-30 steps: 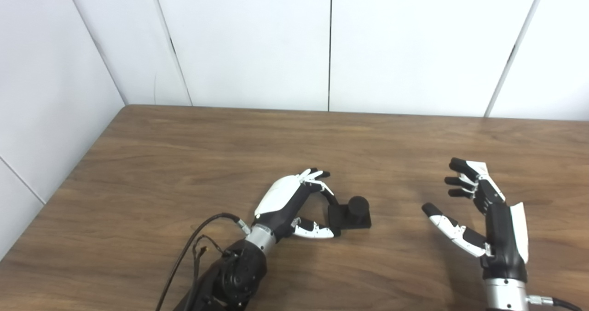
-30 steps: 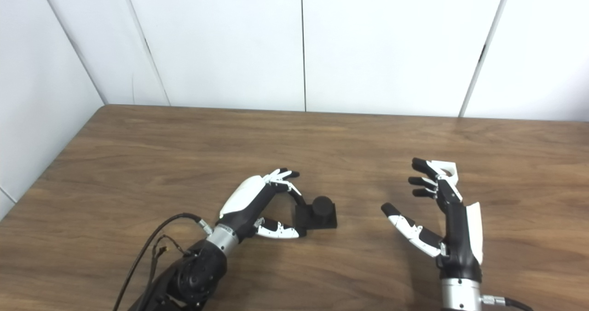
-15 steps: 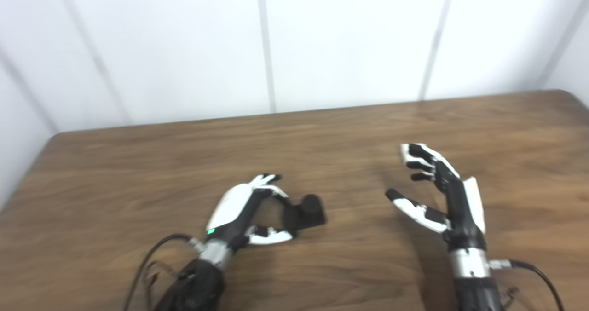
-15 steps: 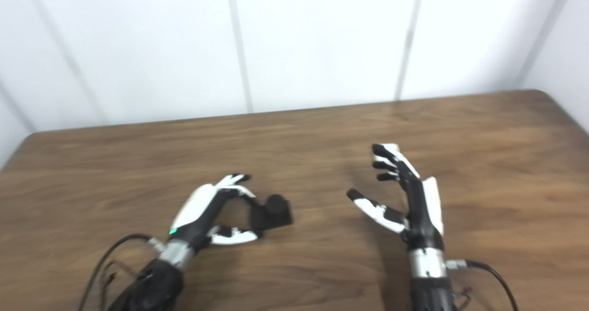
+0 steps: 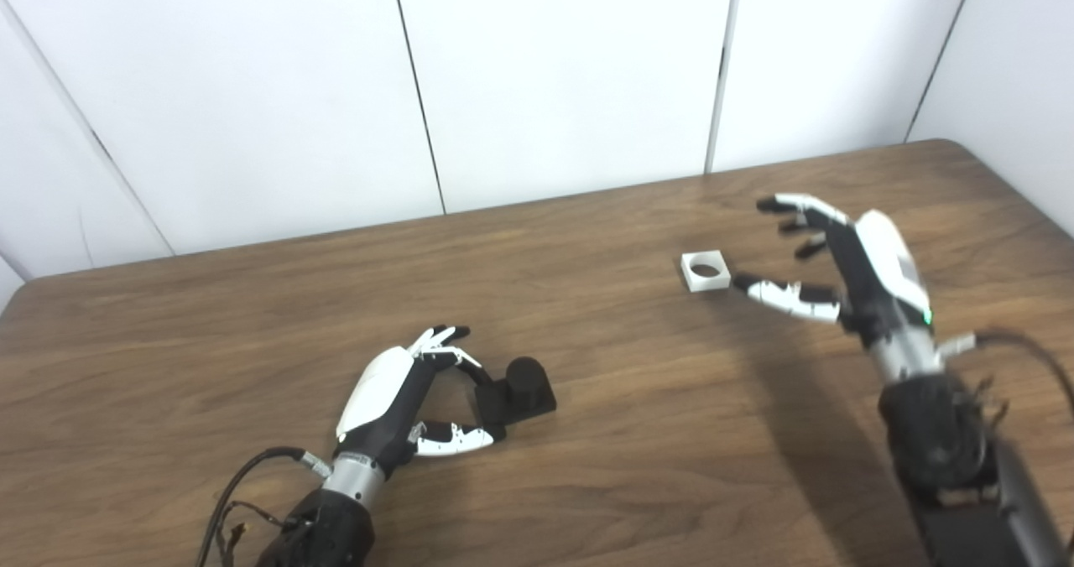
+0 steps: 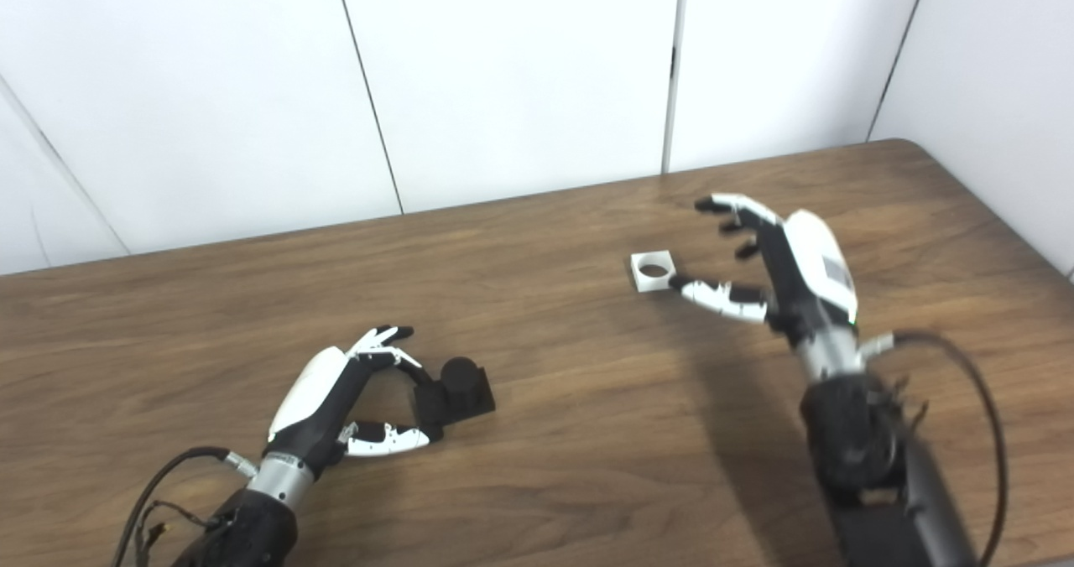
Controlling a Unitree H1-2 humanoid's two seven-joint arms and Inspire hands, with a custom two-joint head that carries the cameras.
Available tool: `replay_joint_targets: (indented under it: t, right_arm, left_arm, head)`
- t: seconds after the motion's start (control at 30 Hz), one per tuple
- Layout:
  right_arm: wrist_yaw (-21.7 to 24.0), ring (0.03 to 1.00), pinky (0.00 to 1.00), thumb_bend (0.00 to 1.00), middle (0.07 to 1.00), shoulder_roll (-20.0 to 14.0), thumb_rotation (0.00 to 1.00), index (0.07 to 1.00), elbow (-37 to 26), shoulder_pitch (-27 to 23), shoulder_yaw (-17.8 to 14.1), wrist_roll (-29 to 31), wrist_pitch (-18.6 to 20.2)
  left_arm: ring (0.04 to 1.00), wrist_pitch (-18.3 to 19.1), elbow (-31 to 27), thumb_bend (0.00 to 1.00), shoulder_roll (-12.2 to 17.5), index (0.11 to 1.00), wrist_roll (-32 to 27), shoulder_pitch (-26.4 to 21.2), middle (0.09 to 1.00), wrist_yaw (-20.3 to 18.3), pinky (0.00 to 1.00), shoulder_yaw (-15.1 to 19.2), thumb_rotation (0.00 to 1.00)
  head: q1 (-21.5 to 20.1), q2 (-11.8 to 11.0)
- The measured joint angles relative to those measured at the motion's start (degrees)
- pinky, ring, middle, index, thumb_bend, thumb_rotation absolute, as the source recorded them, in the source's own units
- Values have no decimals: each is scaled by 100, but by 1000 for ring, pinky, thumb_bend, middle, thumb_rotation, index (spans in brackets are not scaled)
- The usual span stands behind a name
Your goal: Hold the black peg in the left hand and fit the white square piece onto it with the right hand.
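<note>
Wood table [image 5: 252, 315] | left hand [image 5: 394, 399]: fingers and thumb pinch the base of the black peg [image 5: 518, 387], which sits on the table, post upright, likely steadied for mating | white square piece [image 5: 704, 270]: flat on the table, hole up, well right of the peg | right hand [image 5: 839, 252]: fingers spread, thumb tip just beside the piece, nothing gripped; judged reaching to pick it up.

The view was swung toward the table's right end, so its far right corner [image 5: 948, 143] was brought into the picture and the white square piece [image 5: 704, 270], partly hidden behind the right fingers before, was uncovered as the hand moved off it. The right hand [image 5: 839, 252] was reached forward toward the far edge, fingers spread, until its thumb tip was brought just beside the piece's right side.
</note>
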Motion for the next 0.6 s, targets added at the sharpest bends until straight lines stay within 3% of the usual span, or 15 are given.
replay_joint_targets:
  t: [0.17,0.3,0.43,0.6]
  right_arm:
    - [430,794,622,701,827,-653,331,751,452,-494,197,-141,4]
    - [611,798,640,731,822,-770,319,741,678,-709,363,-113,-48]
    - [807,807,637,737,838,-909,387,747,1019,-960,537,-82,-84]
    - [1352,903,762,749,917,-1222,481,804,1333,-1353,870,-14,-109]
  left_arm:
    - [973,-67,10,521,1,491,0,4,920,-10,937,20,74]
    - [976,-104,13,520,1,491,0,13,923,-10,940,43,75]
    - [977,-108,14,520,-5,491,0,21,923,-10,938,53,76]
    - [978,-120,16,520,-9,491,0,29,925,-9,936,83,76]
  head:
    - [44,0]
    - [123,9]
    - [167,9]
    - [184,9]
